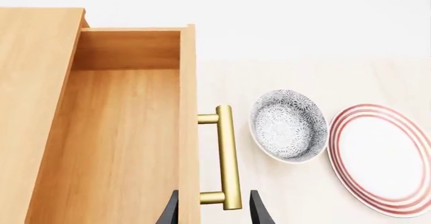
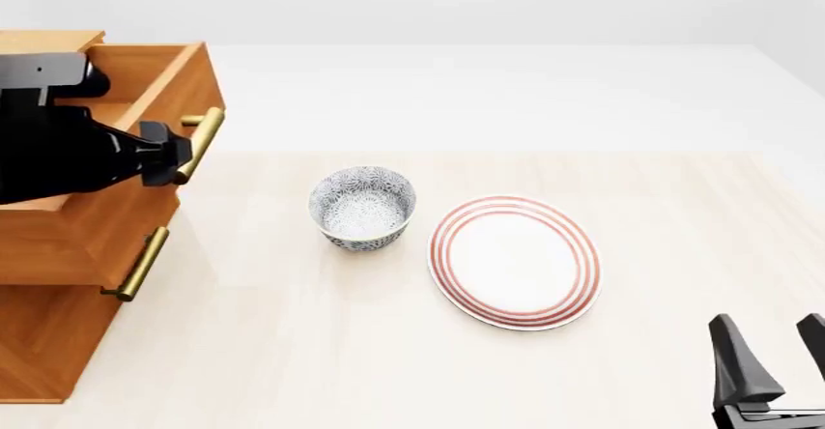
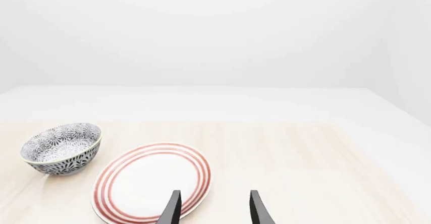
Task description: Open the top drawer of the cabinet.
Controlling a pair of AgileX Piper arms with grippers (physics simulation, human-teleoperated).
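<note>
The cabinet (image 2: 52, 332) stands at the table's left edge, orange-brown wood with brass bar handles. Its top drawer (image 2: 181, 86) is slid out from the cabinet, and the left wrist view shows the bare wooden inside of the top drawer (image 1: 121, 143). My left gripper (image 2: 174, 158) is at the near end of the drawer's brass handle (image 2: 203, 139). In the left wrist view the left gripper (image 1: 215, 211) stands open, its two dark fingers either side of the handle (image 1: 225, 153) without pressing on it. My right gripper (image 2: 770, 328) is open over the table's near right corner, holding nothing.
A patterned grey bowl (image 2: 362, 207) sits on the table right of the cabinet, and a white plate (image 2: 516, 260) with red rings lies beside it. The middle drawer's handle (image 2: 139, 260) juts out below the open one. The right gripper (image 3: 214, 199) faces the plate (image 3: 151, 181).
</note>
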